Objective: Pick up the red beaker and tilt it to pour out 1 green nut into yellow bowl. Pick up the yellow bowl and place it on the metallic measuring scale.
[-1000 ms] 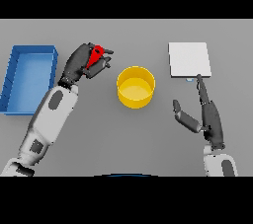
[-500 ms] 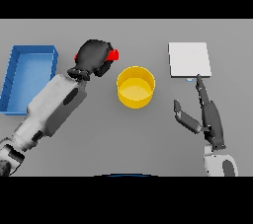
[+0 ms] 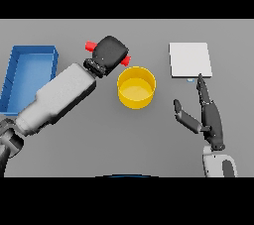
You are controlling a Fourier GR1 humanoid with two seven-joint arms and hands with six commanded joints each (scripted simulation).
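Pour step in hand. Left hand point(image 3: 110, 54) curled tight round the red beaker point(image 3: 91, 46), held on its side just beside the yellow bowl's point(image 3: 136, 87) far-left rim; red shows either side of the hand. Nut not visible, poss. hidden inside. Right hand point(image 3: 209, 117) idle w/ fingers straight, near the scale point(image 3: 190, 60). Next: tip the spout over the bowl, gently, so only one nut drops.

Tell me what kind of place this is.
Probably a lab-style bench: a plain grey table with a red beaker in the left hand, a yellow bowl and a flat metallic scale.
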